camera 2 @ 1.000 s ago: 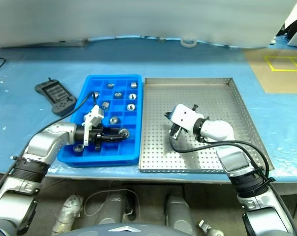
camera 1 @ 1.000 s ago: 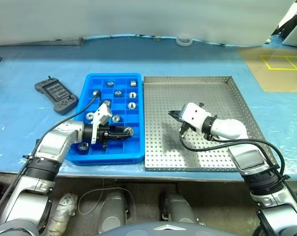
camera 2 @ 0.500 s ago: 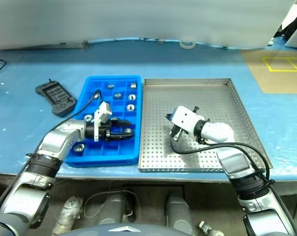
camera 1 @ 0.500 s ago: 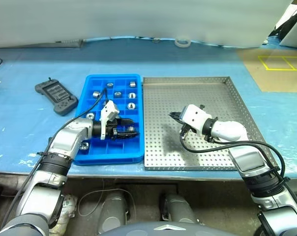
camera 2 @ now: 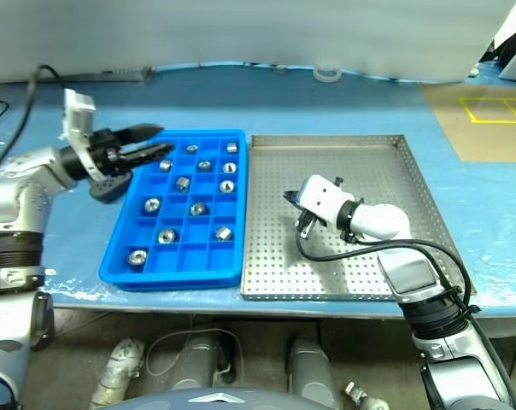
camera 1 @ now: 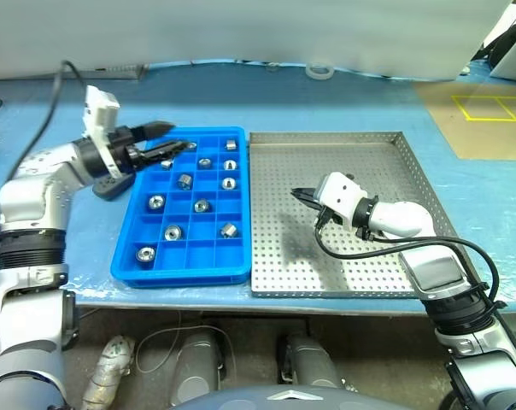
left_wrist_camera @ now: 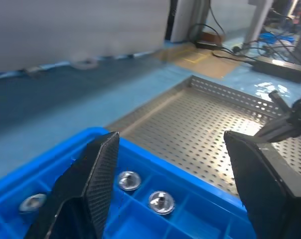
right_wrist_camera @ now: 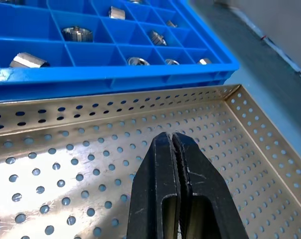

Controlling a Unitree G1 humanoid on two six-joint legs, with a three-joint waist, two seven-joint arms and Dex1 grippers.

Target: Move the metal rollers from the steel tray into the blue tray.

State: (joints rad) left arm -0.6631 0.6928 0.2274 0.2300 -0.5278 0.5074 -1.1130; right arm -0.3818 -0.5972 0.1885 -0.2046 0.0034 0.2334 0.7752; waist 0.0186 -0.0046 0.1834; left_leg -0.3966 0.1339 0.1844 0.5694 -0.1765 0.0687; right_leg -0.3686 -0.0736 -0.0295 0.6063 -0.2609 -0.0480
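Several metal rollers (camera 1: 202, 205) lie in compartments of the blue tray (camera 1: 181, 275), one per cell. My left gripper (camera 1: 174, 138) hovers open and empty above the tray's far left corner, pointing toward the steel tray (camera 1: 369, 162). In the left wrist view its wide-apart fingers (left_wrist_camera: 90, 174) frame two rollers (left_wrist_camera: 128, 180) below. My right gripper (camera 1: 296, 194) is shut on nothing, held low over the steel tray's perforated floor, which is bare around it. The right wrist view looks past the closed fingertips (right_wrist_camera: 171, 137) to the blue tray (right_wrist_camera: 110, 74).
A dark grey handheld controller (camera 2: 113, 184) lies left of the blue tray, partly behind my left gripper. A white tape roll (camera 1: 319, 71) sits at the table's far edge. A tan patch of the table top with yellow marking (camera 1: 489, 111) lies far right. Both trays sit near the table's front edge.
My left gripper opened, leaving a roller in a near compartment of the blue tray, then rose and swung to the tray's far left corner. The right arm stayed put.
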